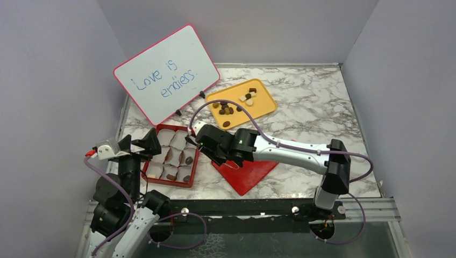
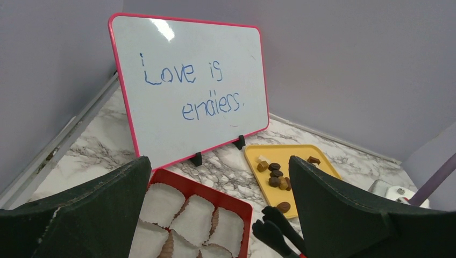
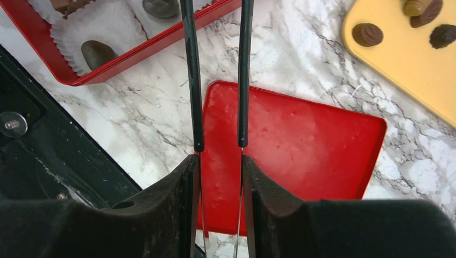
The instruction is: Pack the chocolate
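**Right claw grips tongs beside the red box; left claw gapes**

The red box (image 1: 173, 128) sits on the marble counter (image 1: 312, 107), lined with white paper cups (image 2: 161, 204). A few cups along its right and near sides each hold a dark piece of chocolate (image 1: 189, 159). Most of the chocolate lies loose on a yellow tray (image 1: 263, 105) beyond the box and to its right. These pieces are mainly dark brown, with a couple of pale ones.

The right claw (image 3: 219, 166) hangs just right of the box, over the left edge of a flat red lid (image 1: 250, 174) that lies beside the box. Its fingers are clamped on a pair of thin black tongs (image 3: 192, 80). The two tong arms stand apart and reach toward the box's right wall. Their tips run out of the wrist view, so I cannot tell whether they carry anything.

The left claw (image 2: 219, 161) hovers at the box's left side, its fingers spread wide and holding nothing.

Behind the box a pink-framed whiteboard (image 1: 166, 72) stands propped up, reading "Love is endless."
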Robot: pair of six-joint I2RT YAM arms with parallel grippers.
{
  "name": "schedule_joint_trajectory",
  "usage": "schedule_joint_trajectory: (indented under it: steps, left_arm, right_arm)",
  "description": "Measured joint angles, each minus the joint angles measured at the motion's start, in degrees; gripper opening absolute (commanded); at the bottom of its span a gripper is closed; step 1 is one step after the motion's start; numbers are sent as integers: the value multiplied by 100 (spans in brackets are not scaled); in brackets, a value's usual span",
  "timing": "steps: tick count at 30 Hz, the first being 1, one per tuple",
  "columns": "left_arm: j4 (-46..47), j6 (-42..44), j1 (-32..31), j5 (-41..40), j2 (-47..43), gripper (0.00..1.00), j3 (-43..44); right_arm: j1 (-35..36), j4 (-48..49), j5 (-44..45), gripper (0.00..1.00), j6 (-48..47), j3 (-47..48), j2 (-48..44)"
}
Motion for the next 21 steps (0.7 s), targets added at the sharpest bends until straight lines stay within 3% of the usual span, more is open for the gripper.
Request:
schedule_joint_trajectory:
  steps: [11, 21]
  left_arm:
    - [9, -173, 0, 345, 308, 93, -13]
    - [221, -1193, 0, 1906, 2529, 92, 177]
  right_arm:
    - [-361, 7, 295, 36, -92, -380, -597]
    - [-354, 588, 142, 36, -498, -1130, -1438]
